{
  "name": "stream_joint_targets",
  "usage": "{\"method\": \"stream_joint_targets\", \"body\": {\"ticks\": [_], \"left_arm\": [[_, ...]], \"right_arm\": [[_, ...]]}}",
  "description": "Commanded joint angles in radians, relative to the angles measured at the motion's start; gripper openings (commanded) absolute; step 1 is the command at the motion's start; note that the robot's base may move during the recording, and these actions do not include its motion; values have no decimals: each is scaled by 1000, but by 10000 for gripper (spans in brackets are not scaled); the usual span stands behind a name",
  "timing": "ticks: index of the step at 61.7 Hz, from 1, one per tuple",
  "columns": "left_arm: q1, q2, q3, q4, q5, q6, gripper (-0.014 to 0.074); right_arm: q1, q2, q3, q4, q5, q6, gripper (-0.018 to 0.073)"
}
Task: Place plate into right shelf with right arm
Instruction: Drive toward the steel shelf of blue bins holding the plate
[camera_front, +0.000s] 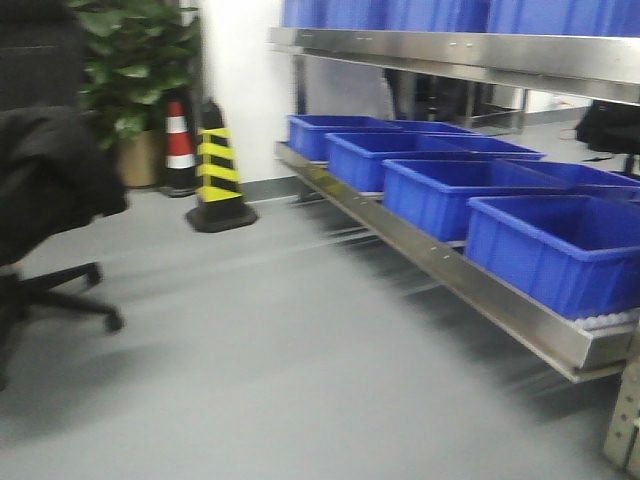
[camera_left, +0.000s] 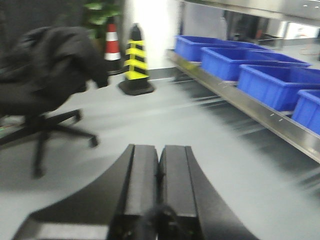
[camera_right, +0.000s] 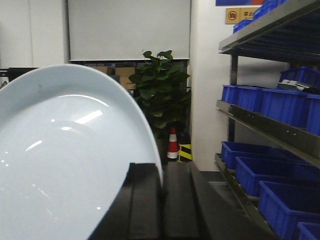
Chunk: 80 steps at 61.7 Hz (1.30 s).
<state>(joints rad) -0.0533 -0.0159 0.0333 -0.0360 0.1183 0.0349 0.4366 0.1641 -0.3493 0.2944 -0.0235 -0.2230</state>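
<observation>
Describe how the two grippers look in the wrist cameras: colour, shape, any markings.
The left gripper has two broad black fingers with flat tops and squared tips. They are slightly glossy, and their outer sides flare out in a curve toward the base. The right gripper has the same black, blocky, flat-topped fingers with squared ends. No labels or markings show on either one.

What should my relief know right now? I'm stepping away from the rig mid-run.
Left gripper: jaws closed together, holding nothing.
Right gripper: clamped on the white plate by its rim, with the plate tilted up on edge.
Right shelf: steel rack with blue bins, off to the right. The plate is not in it.
Done: plate grasped and off any surface.
Left: carry it to the shelf, set it in, release.
</observation>
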Motion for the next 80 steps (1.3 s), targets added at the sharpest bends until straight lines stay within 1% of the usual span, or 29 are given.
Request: {"method": "stream_joint_targets", "body": {"ticks": [1,80], "left_arm": [[1,-7,8,-6,-86,-3,-47],[1,-7,8,-6,-86,-3,-47]], "right_arm": [[-3,10,-30,5,-93,1,55],[-3,10,-30,5,-93,1,55]]}}
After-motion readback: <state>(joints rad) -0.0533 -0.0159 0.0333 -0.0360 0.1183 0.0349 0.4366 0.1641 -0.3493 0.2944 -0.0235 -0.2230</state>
